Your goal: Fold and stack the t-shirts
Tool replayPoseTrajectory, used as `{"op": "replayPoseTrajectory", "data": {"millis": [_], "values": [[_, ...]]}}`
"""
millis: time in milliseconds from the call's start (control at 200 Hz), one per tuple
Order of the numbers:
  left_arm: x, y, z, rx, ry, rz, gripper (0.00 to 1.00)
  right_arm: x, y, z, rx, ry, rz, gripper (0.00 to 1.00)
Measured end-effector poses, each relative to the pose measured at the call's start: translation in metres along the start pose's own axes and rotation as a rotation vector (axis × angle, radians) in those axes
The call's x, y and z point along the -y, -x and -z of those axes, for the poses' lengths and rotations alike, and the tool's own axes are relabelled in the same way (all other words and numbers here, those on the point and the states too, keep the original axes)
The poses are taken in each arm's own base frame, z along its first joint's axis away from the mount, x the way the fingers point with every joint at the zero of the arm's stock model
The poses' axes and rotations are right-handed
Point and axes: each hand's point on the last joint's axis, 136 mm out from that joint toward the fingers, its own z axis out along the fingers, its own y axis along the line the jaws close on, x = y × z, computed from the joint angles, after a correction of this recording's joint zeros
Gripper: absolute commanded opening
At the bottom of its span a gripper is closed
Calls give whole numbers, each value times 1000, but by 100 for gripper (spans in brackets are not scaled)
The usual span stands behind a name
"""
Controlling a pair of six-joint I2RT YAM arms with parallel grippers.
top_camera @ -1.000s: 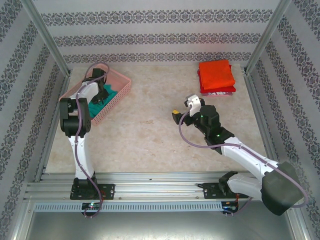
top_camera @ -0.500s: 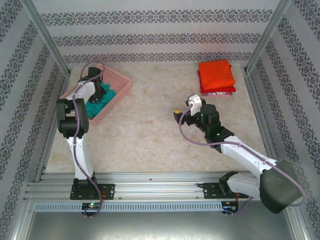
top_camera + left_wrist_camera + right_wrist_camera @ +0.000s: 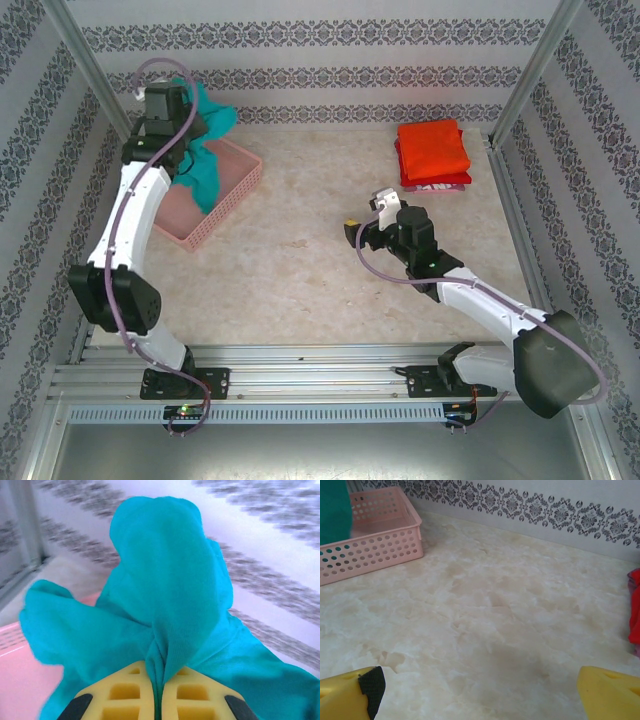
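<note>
The left gripper (image 3: pixel 157 692) was clamped tight on a bunched fold of the teal t-shirt (image 3: pixel 165 580), holding it above the pink lattice basket (image 3: pixel 228 198) at the table's far left, with the cloth's lower end drooping over the basket. The right gripper (image 3: pixel 480 695) hung above the middle of the marbled table (image 3: pixel 290 285), its jaws spread wide and empty. 1 folded orange-red t-shirt (image 3: pixel 432 148) topped the stack at the far right.

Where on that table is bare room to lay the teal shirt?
Free: the table middle, between pink basket and right claw. Crowded: the far right corner with the folded stack, and the basket, teal shirt hanging over it.
</note>
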Motion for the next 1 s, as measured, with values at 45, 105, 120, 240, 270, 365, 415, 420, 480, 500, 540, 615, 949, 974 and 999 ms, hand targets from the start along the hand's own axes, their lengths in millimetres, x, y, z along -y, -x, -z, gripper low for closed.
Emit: {"op": "replayPoseTrajectory", "data": {"millis": [45, 105, 120, 240, 270, 365, 415, 420, 480, 500, 540, 615, 949, 974, 999], "values": [[26, -4, 13, -1, -65, -32, 0, 0, 0, -1, -2, 2, -7, 98], [57, -15, 26, -15, -138, -72, 0, -1, 0, -1, -2, 5, -19, 98], [63, -18, 30, -19, -154, -82, 0, -1, 1, -1, -1, 6, -22, 98], [113, -51, 50, -77, -284, -150, 2, -2, 3, -1, 7, 11, -40, 98], [121, -60, 53, -95, -306, -160, 5, -1, 3, -1, 7, 10, -46, 98], [127, -89, 51, -159, -334, -186, 36, 1, 3, -1, 7, 8, -59, 98], [123, -103, 44, -195, -325, -197, 72, 2, 3, -1, 8, 6, -63, 98], [123, -104, 44, -198, -324, -197, 75, 2, 3, -1, 8, 6, -64, 98], [118, -120, 35, -234, -308, -208, 96, 2, 3, -1, 8, 6, -71, 98], [116, -124, 32, -242, -303, -211, 96, 3, 3, -1, 8, 4, -73, 98], [114, -134, 26, -264, -295, -219, 97, 4, 3, -1, 8, 3, -81, 98], [110, -151, 15, -299, -282, -234, 97, 6, 3, -1, 8, 0, -89, 98], [64, -225, -85, -468, -123, -231, 86, 10, 2, 1, 11, -6, -139, 98], [57, -231, -94, -486, -105, -222, 86, 10, 2, 2, 12, -6, -140, 98], [50, -238, -103, -501, -86, -213, 85, 10, 1, 3, 13, -7, -143, 98]]}}
